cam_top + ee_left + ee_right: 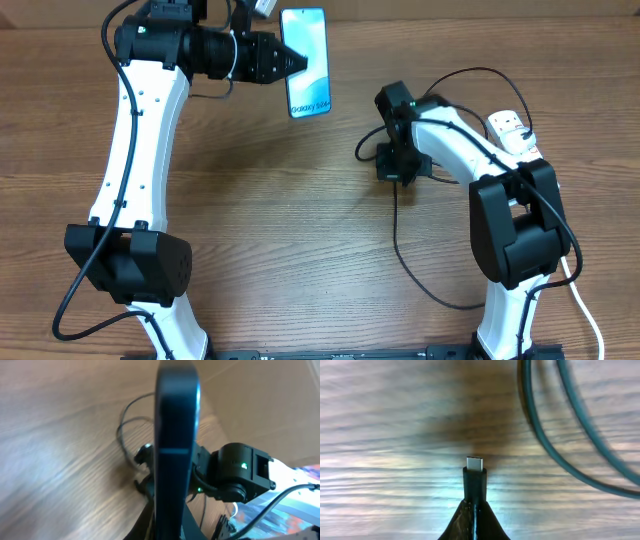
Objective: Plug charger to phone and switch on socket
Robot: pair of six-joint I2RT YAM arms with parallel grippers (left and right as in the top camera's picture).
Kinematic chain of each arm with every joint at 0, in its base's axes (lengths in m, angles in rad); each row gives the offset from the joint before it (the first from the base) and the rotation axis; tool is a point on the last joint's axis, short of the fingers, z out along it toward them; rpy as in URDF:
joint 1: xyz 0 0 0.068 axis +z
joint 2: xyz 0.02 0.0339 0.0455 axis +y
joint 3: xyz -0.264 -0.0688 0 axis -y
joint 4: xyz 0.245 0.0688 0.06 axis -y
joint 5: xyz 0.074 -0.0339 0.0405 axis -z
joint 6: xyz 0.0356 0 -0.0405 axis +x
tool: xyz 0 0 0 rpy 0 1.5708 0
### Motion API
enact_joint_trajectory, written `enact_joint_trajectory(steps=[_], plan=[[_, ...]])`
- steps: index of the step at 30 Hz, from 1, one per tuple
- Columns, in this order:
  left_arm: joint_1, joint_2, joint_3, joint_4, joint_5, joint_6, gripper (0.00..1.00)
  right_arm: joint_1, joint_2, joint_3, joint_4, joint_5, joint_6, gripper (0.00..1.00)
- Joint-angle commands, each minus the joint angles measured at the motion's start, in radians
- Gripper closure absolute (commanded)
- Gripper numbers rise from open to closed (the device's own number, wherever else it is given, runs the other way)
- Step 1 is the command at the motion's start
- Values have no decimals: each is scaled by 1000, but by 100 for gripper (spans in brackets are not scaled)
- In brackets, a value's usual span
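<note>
While the left gripper (297, 62) pinches the phone (312, 72) by one long side, the right gripper (397, 172) stands well apart from it, nearer the middle of the table (280, 230). From above, the phone is held up, screen toward the camera, over the far part of the table. Its pale blue screen shows, and the small "Galaxy S24+" text sits at the end nearer the arm bases. The left jaws are closed on its edge. From that wrist's camera the phone (175, 445) shows only as a dark slab seen edge-on, running straight out from the fingers. Its underside is well clear of the wood.

The right gripper points down at the table and is clamped on the charger (474, 482). In its wrist view the fingers (485, 527) meet around the black connector body. The little metal tip juts beyond them, bare, with wood grain behind it. The charger's thin black cable (526, 395) sweeps in loops across the upper right of that view. From overhead it trails from the gripper back toward the arm bases in a long curve.

So the connector is to the right of the phone and closer to the bases, with open table between the two. The socket (508, 128) lies at the right side, partly hidden under the right arm.
</note>
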Motion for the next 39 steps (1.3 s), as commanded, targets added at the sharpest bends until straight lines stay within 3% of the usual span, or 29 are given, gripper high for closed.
enact_joint_trajectory(steps=[1,7,18,26,33,39], plan=[[-6,-6,11,68,164,-8,96,-2,-48,114,-39,-4,-5,96],[-3,-6,11,210,179,-144,96,-2,-169,201,-101,-5,-8,96],[2,-7,11,500,230,-362,96,14,-418,203,-178,-40,-20,96],[-7,-6,11,517,291,-354,96,133,-562,203,-180,-38,-85,96],[-34,-6,11,502,326,-307,96,259,-587,204,-177,34,-86,96],[-59,-6,11,399,326,-175,96,297,-587,229,-174,90,-83,96]])
